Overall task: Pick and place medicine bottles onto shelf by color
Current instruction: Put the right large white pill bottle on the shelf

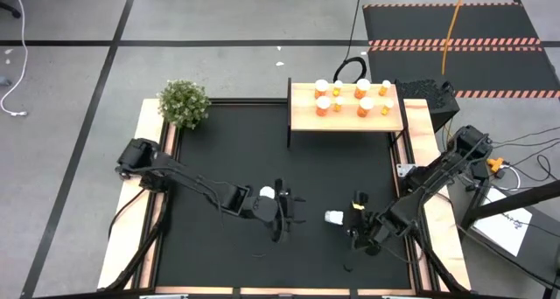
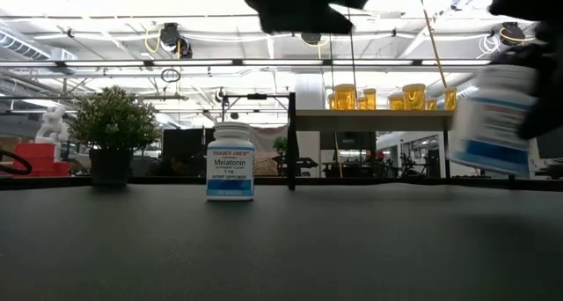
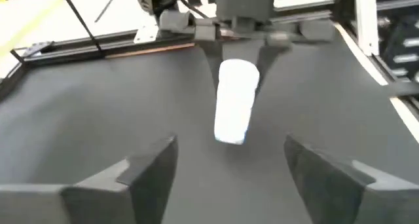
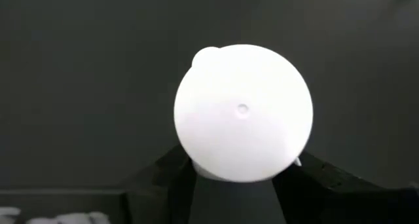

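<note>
A white bottle with a blue Melatonin label [image 2: 230, 163] stands upright on its base on the black mat. In the high view this bottle [image 1: 266, 194] is just beside my left gripper [image 1: 284, 213], which is open and empty. My right gripper [image 1: 352, 219] is shut on a second white bottle [image 1: 334, 217], lifted over the mat near the front right. That bottle also shows in the low view [image 2: 488, 121] and in the left wrist view [image 3: 234, 109]. Several orange bottles [image 1: 350, 98] stand on the pale wood shelf [image 1: 302, 117] at the far side. My right gripper pinches one end of the white bottle [image 3: 239, 70] between its two fingers [image 4: 171, 179]. The fingers lie about level, coming from the table's right, and the bottle hangs roughly upright across them. Its round cap faces up. It is lifted clear of the mat.
A green potted plant [image 1: 184, 102] stands at the far left corner. Wooden rails [image 1: 147, 203] run along the mat's sides. Bare black mat [image 1: 262, 150] lies between the grippers and the shelf.
</note>
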